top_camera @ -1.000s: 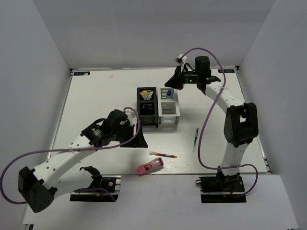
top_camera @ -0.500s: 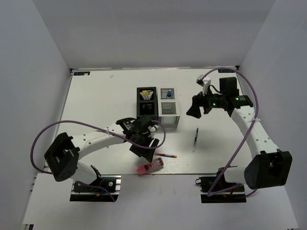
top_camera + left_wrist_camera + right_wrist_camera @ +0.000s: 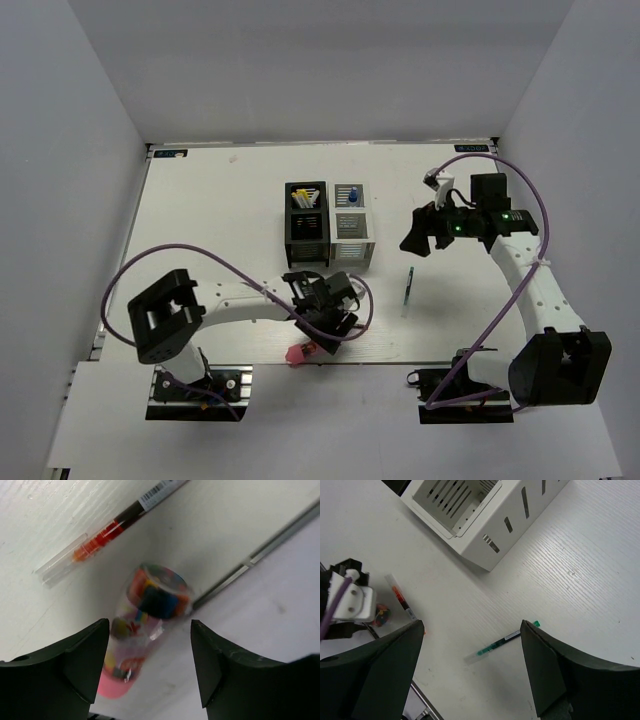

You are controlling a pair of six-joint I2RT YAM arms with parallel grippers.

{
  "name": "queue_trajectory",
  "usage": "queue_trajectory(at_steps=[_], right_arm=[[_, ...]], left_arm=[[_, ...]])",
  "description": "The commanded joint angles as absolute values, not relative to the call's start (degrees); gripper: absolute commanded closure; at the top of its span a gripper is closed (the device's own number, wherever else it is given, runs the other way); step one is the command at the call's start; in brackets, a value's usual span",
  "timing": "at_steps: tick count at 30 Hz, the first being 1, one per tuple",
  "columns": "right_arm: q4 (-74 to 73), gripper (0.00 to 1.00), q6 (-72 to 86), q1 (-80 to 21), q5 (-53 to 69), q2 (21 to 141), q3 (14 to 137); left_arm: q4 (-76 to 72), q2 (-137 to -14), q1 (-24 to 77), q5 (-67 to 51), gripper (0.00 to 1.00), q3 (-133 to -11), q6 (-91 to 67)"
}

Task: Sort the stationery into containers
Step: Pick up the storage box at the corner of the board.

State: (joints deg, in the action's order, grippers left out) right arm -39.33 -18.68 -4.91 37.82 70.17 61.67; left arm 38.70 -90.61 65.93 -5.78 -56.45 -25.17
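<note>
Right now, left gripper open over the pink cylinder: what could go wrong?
1. The pink cylinder lies askew between the left gripper's open fingers, close to the table's near edge; a glancing close could roll it off.
2. The red pen lies nearby; a finger might drag it.

The black box point(image 3: 306, 228) and white box point(image 3: 352, 240) stood upright, joined side by side. The black one's 12 o'clock compartment held yellow-tipped sticks point(image 3: 305, 201), and the white one's held a blue-capped bottle point(image 3: 352, 197). A green pen point(image 3: 408, 288) lay at 4 o'clock from the white box, pointing 12 to 6. At 6 o'clock from the black box, a pink cylinder point(image 3: 150, 630) lay on its side, with a red pen point(image 3: 107, 530) just beside it, not touching.
</note>
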Motion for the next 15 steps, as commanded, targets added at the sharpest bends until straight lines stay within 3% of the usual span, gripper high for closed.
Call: queue_trajectory(at_steps=[1,8,11,15], right_arm=[[-39.46,0.17,-18.37,-4.13,39.55,69.17,62.14],[-39.46,0.17,-18.02,-3.25,40.6,68.2,61.0],[-39.46,0.17,-17.84,-2.9,41.13,67.85,60.12],[-39.37,0.18,-17.84,-2.55,42.36,67.41,59.42]], left_arm=[[36.04,-94.11,68.11,1.12,0.26,-57.83,-27.33],[37.27,-96.86,70.84,9.66,0.48,-55.47,-29.79],[37.79,-93.61,71.89,10.99,0.65,-53.97,-31.03],[38.93,-87.64,72.51,10.99,0.95,-53.35,-30.33]])
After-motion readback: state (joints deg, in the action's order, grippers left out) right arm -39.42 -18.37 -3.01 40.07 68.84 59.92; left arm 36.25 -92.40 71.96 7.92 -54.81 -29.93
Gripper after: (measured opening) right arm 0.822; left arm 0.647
